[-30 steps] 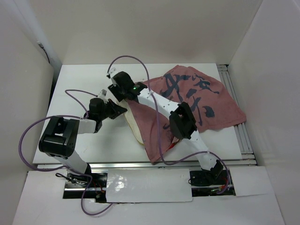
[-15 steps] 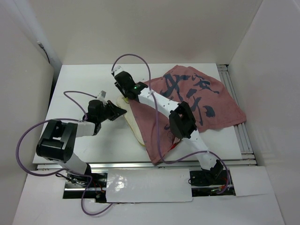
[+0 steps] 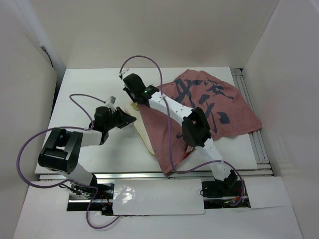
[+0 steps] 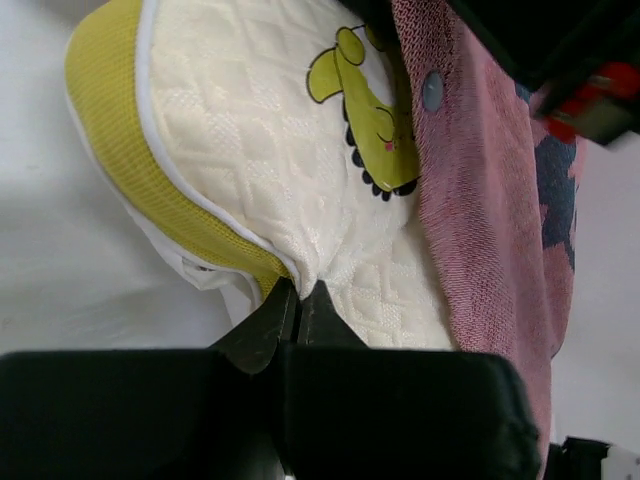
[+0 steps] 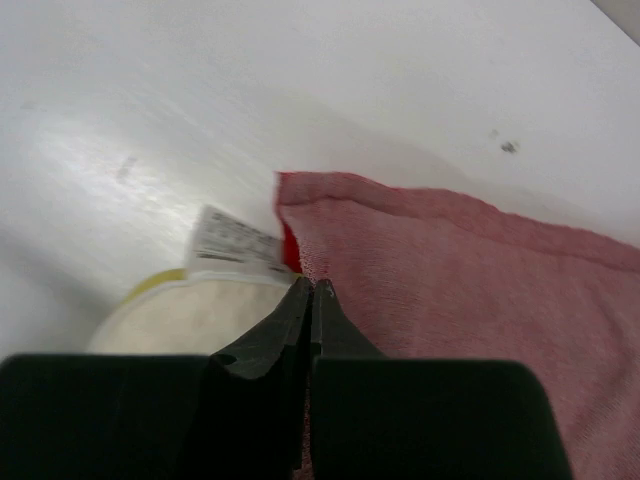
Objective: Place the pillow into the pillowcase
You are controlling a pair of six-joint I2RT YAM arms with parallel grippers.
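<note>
The pillowcase (image 3: pixel 234 117) lies dull-pink side up with dark blue marks, spread over the table's right half. The cream pillow (image 3: pixel 142 133) sticks out of the pillowcase's left edge. In the left wrist view the pillow (image 4: pixel 260 150) shows quilting, a yellow edge and a yellow cartoon mark, with the pillowcase (image 4: pixel 490 200) lapping over it. My left gripper (image 4: pixel 300 290) is shut on a pinch of the pillow's cloth near the yellow edge. My right gripper (image 5: pixel 312 285) is shut on the hem of the pillowcase (image 5: pixel 450 280), right beside the pillow (image 5: pixel 190 315) and its white label (image 5: pixel 235 240).
White enclosure walls stand close on the left, back and right. An aluminium rail (image 3: pixel 251 134) runs along the table's right side under the cloth's corner. Purple cables (image 3: pixel 149 62) loop above both arms. Bare white table (image 3: pixel 84 89) lies to the left.
The right gripper has stayed at the pillowcase's left edge and closed on its hem. The left gripper has stayed shut on the pillow, shifting only slightly.
</note>
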